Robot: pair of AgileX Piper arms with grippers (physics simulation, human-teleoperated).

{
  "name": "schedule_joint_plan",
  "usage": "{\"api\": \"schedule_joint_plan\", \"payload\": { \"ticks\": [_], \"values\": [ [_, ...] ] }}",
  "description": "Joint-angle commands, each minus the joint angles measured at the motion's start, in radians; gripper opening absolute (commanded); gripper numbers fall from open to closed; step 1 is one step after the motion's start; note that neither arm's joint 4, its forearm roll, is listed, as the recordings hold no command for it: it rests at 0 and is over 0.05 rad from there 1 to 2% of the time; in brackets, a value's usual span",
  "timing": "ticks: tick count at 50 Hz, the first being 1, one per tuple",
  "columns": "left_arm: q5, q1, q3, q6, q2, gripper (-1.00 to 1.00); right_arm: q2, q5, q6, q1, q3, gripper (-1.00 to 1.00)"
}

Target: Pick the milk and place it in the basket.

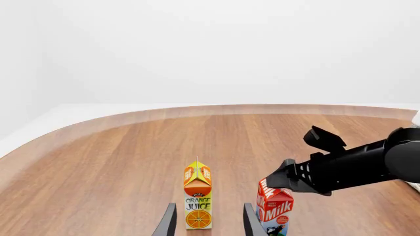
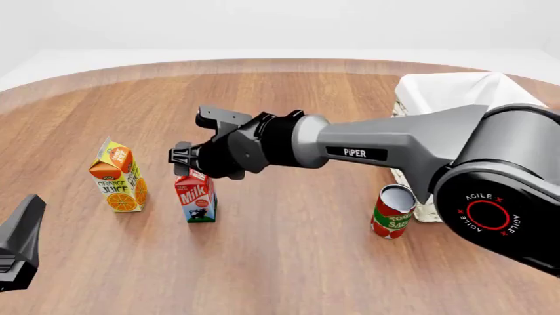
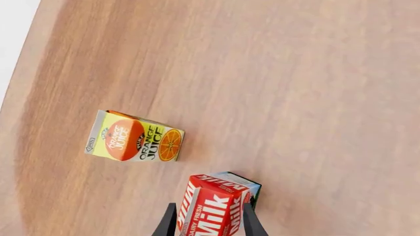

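Observation:
The milk (image 2: pixel 196 197) is a small carton with a red top, standing upright on the wooden table left of centre. It also shows as the milk (image 1: pixel 276 209) and the milk (image 3: pixel 213 201). My right gripper (image 2: pixel 188 161) reaches across from the right and sits at the carton's top. In the right wrist view the right gripper (image 3: pixel 208 223) is open, one finger on each side of the red gable. The basket (image 2: pixel 455 88), white-lined wicker, stands at the far right behind the right arm. My left gripper (image 1: pixel 208 223) is open and holds nothing, low at the near left.
An orange juice carton (image 2: pixel 118 176) stands just left of the milk, directly ahead of the left gripper's fingers. A red tomato can (image 2: pixel 392 211) stands in front of the basket. The table's curved far edge (image 2: pixel 262 62) runs across the back.

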Motion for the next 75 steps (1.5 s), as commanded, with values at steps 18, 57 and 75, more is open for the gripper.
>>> {"api": "schedule_joint_plan", "payload": {
  "ticks": [18,57,75],
  "values": [
    [0.000,0.000,0.000,0.000,0.000,1.00,0.020,0.000,0.010,0.000,-0.014,1.00],
    [0.000,0.000,0.000,0.000,0.000,1.00,-0.034,-0.020,-0.018,-0.014,0.009,-1.00],
    [0.000,0.000,0.000,0.000,0.000,1.00,-0.071,-0.026,-0.027,-0.022,0.030,-1.00]
  ]
}}
